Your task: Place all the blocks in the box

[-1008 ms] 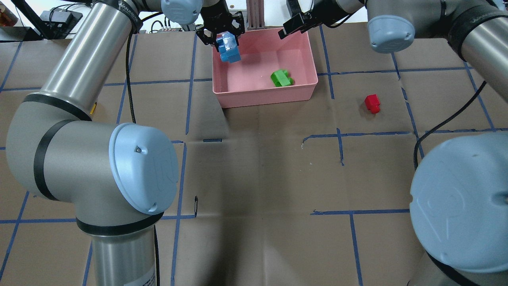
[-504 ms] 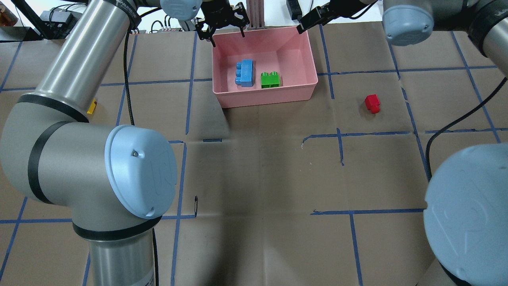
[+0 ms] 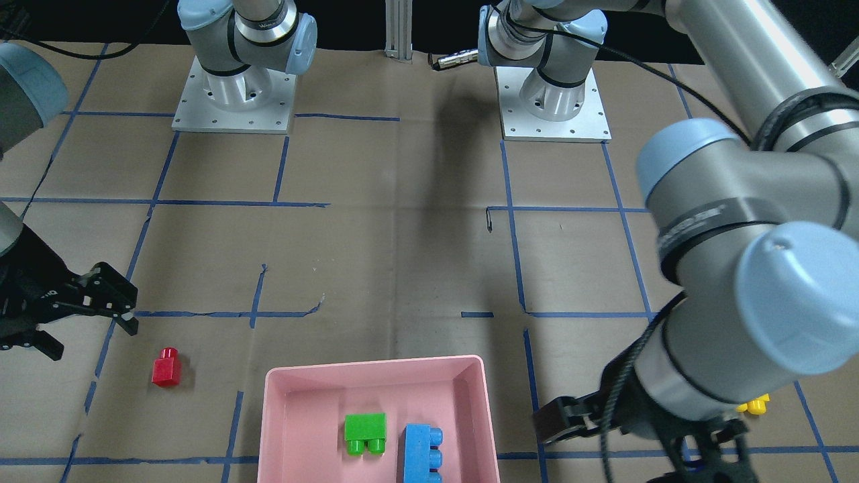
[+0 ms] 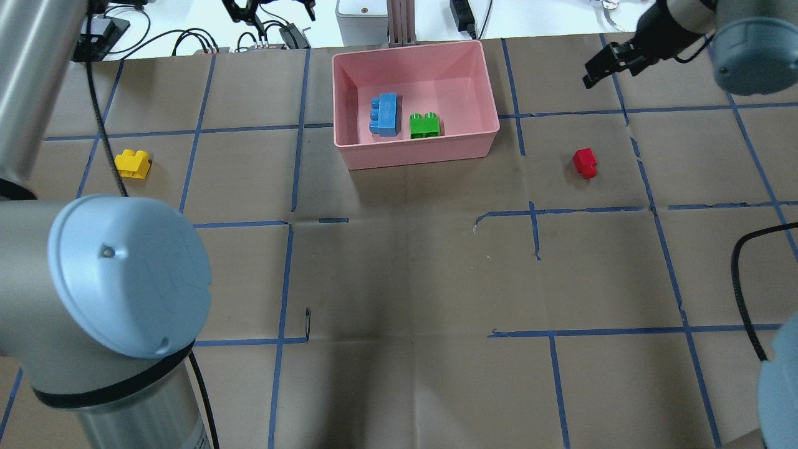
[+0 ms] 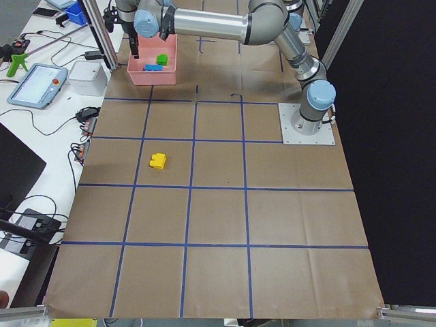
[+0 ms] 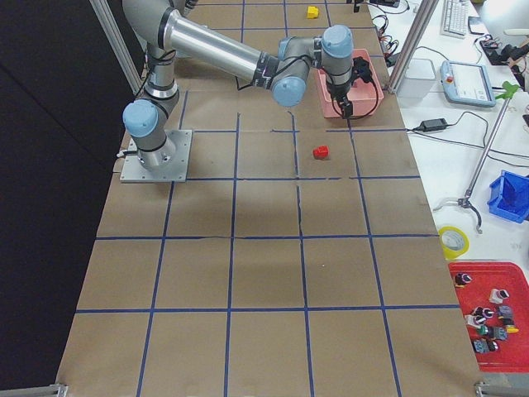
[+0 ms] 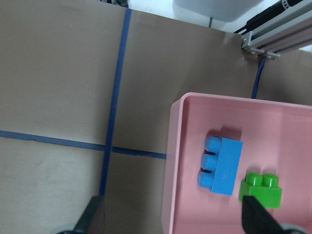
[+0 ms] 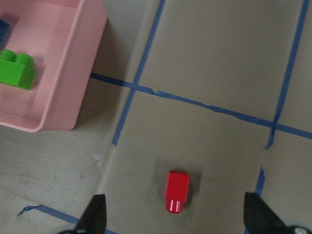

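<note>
The pink box (image 4: 416, 156) stands at the table's far middle. The blue block (image 4: 386, 115) and the green block (image 4: 424, 125) lie inside it, side by side. The yellow block (image 4: 133, 164) lies on the table far left of the box. The red block (image 4: 585, 163) lies on the table right of the box. My left gripper (image 4: 271, 7) is open and empty, beyond the table's far edge, left of the box. In the left wrist view the box (image 7: 170, 170) is on the right. My right gripper (image 4: 598, 65) is open and empty, above and beyond the red block (image 8: 176, 191).
Cables, a grey unit and a metal post (image 4: 399, 22) lie past the far edge behind the box. Blue tape lines cross the brown table cover. My left arm's elbow (image 4: 124, 274) fills the near left of the overhead view.
The left gripper let go of the blue block into the box, then drew back and to the left. The right gripper swung right, away from the box. The green block shifted. The yellow block came into view.
</note>
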Tool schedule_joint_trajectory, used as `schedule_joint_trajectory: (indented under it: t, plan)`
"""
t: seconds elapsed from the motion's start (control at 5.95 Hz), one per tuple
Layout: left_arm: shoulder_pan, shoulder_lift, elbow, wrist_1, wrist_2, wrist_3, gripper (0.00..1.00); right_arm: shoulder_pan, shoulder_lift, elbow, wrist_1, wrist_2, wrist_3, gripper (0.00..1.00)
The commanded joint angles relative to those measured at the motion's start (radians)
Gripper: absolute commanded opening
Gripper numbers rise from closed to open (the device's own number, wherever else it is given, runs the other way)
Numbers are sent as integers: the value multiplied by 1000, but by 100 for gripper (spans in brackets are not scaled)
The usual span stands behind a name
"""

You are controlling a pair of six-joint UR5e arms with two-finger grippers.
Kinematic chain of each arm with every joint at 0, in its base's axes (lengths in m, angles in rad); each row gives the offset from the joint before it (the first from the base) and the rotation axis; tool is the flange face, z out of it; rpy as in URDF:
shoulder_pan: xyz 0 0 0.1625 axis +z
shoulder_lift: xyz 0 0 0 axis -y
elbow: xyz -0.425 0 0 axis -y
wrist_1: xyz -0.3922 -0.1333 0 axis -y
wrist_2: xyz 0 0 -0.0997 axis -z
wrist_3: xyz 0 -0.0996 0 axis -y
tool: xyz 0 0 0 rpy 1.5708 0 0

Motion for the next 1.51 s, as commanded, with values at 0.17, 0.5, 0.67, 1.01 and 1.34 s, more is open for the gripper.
schedule_joint_trajectory:
  t: [0.17, 0.5, 0.67, 1.01, 1.34]
  plan:
    - [192, 281, -260, -125, 77, 360, 99, -47, 69, 238, -369, -15, 9, 96]
    - [346, 261, -306, -17, 103, 660, 99, -36, 100, 317, -480, -15, 11, 89]
    - [355, 224, -298, 46, 106, 860, 99, -29, 134, 337, -535, -17, 11, 89]
    - [403, 150, -283, 88, 107, 1239, 99, -3, 169, 323, -579, -15, 41, 89]
    - [421, 115, -282, 102, 109, 1738, 99, 7, 208, 322, -619, -14, 47, 89]
